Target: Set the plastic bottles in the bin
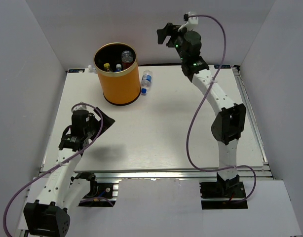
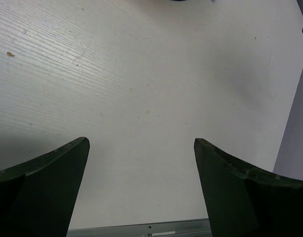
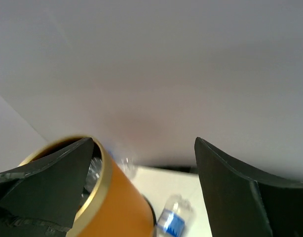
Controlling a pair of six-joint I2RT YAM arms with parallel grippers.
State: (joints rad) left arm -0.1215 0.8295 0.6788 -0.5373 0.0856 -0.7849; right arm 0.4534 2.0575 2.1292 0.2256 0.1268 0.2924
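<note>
The orange-yellow bin (image 1: 120, 81) stands at the far left of the table and holds several bottles, among them one with a blue cap (image 1: 127, 56) and one with a yellow-orange label (image 1: 108, 67). A clear bottle with a blue label (image 1: 146, 82) lies on the table just right of the bin; it also shows in the right wrist view (image 3: 174, 220), beside the bin (image 3: 117, 207). My right gripper (image 1: 165, 35) is open and empty, raised high to the right of the bin. My left gripper (image 1: 105, 123) is open and empty over bare table at the left.
White walls enclose the table on three sides. A metal rail (image 2: 141, 229) runs along the near table edge. A purple cable (image 1: 193, 123) hangs beside the right arm.
</note>
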